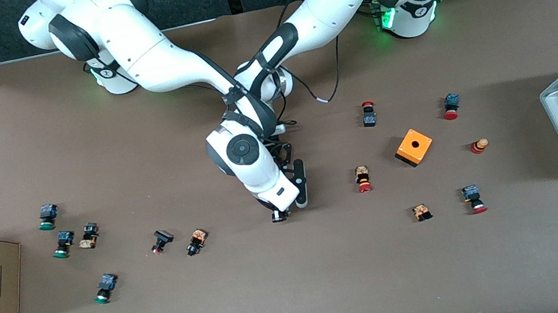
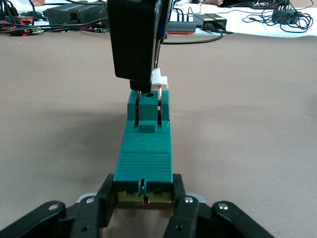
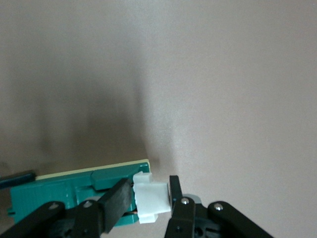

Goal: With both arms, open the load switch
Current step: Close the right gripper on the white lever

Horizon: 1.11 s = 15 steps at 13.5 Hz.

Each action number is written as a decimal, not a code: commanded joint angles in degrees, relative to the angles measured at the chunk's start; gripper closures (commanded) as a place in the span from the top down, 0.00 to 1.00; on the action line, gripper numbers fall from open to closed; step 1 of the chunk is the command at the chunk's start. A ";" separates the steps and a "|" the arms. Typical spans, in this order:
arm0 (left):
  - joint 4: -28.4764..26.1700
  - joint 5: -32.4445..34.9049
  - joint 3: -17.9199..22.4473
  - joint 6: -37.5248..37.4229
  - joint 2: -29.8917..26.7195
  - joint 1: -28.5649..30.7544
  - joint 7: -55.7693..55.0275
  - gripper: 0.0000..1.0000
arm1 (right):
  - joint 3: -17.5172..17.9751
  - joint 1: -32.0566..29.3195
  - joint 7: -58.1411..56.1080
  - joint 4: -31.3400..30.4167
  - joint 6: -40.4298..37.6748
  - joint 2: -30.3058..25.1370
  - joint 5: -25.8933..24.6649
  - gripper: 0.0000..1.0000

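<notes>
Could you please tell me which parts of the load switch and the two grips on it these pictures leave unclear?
- Front view: the load switch is hidden under the right arm's wrist, so neither grip shows there.
- Left wrist view: the right gripper covers most of the white sliding piece; the left gripper is cut off by the picture's edge.
- Right wrist view: the left gripper runs out of frame.

Bare table around the grippers (push buttons well apart).

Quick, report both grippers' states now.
Left gripper: shut on the load switch body.
Right gripper: shut on the switch's white sliding piece.
</notes>
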 commanded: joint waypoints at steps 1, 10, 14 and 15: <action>-1.90 0.22 0.57 0.02 -0.96 -0.24 -1.79 0.24 | 0.02 0.36 0.90 -0.08 -0.24 1.33 -0.28 0.39; -1.82 0.22 0.57 0.10 -0.96 -0.24 -1.79 0.24 | 0.02 0.80 0.99 -0.70 -1.65 0.46 -0.11 0.39; -1.82 0.22 0.57 0.10 -0.96 -0.24 -1.79 0.24 | 0.02 0.80 0.91 -0.70 -2.61 0.02 0.07 0.39; -1.82 0.22 0.57 0.19 -0.96 -0.24 -1.79 0.24 | 0.02 0.80 0.90 -0.70 -2.70 -0.24 0.07 0.39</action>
